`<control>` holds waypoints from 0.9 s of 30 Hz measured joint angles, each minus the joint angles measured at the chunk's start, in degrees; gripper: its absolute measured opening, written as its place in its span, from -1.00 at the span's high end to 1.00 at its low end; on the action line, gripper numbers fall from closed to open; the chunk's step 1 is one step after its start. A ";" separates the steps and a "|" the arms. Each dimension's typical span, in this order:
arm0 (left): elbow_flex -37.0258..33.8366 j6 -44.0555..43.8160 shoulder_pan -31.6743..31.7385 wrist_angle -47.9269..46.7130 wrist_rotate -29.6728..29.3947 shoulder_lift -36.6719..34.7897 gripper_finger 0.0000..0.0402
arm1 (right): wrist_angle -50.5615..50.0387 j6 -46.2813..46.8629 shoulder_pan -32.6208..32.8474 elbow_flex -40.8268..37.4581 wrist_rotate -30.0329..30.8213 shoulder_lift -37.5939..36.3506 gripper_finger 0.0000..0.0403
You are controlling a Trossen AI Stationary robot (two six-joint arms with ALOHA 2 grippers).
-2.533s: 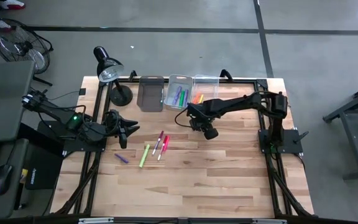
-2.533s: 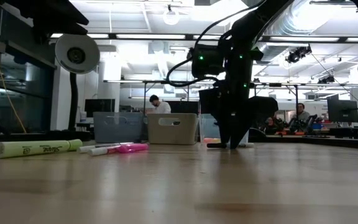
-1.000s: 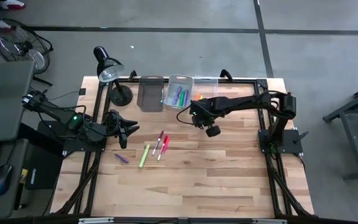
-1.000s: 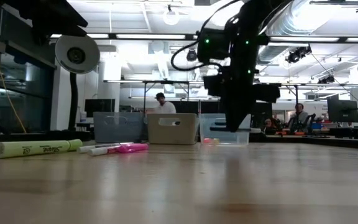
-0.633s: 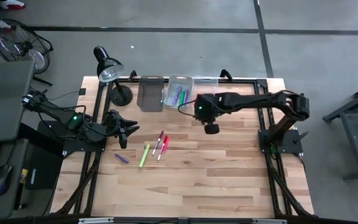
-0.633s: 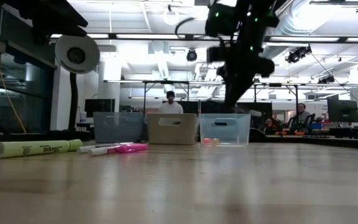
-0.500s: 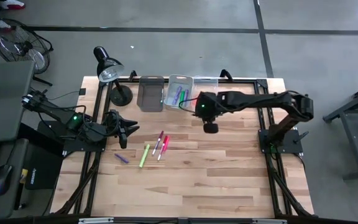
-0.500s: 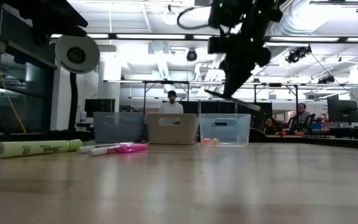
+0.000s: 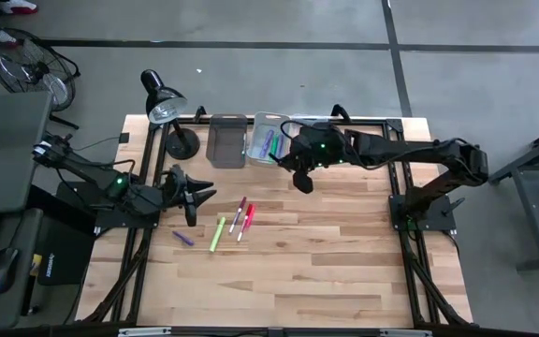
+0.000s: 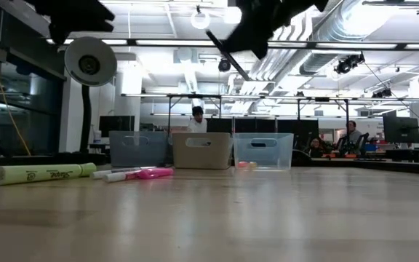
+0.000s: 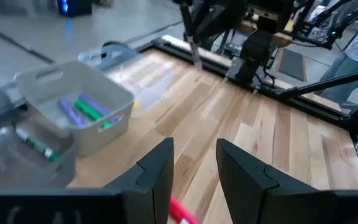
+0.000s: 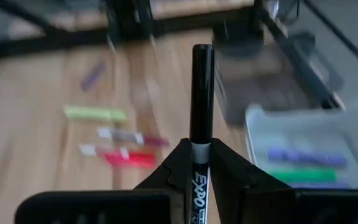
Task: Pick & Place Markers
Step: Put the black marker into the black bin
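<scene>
Wooden planks form the table [image 9: 344,271], with an open workshop and seated people showing beyond it in the low view. Raised above the bins at the table's far edge, the right claw [image 12: 202,163] is clamped on a black-and-white marker [image 12: 202,99], which juts straight out past its fingers. Three bins stand there in a row: a dark bin [image 9: 226,140], a middle bin [image 9: 266,120] holding a purple and a green marker, and a clear bin [image 9: 313,120] mostly hidden under the arm. Four more markers lie loose on the planks: a small purple marker [image 9: 182,238], a lime highlighter [image 9: 217,233], a pink-and-white marker [image 9: 239,214] and a dark purple-and-white marker [image 9: 246,221]. The left claw [image 9: 197,194] waits near the table's left side with its fingers spread apart, beside a black desk lamp [image 9: 165,110]. Compared with half a second ago, the right claw has swung from above the clear bin toward the middle bin.
</scene>
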 joint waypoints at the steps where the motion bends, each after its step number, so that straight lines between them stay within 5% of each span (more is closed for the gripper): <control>1: 0.00 1.30 0.00 1.48 -0.04 0.52 0.40 | 2.03 0.50 0.32 0.00 -0.01 0.00 0.82; 9: 0.00 8.49 0.56 9.66 -5.49 4.92 0.40 | 14.09 5.38 3.58 0.00 0.68 0.01 0.83; 21: 0.00 14.96 18.80 19.89 21.23 6.64 0.40 | 17.14 5.84 6.81 0.00 4.84 0.02 0.83; 27: -0.06 17.38 25.22 24.49 29.48 9.21 0.40 | 17.28 6.67 6.78 0.00 4.83 0.02 0.83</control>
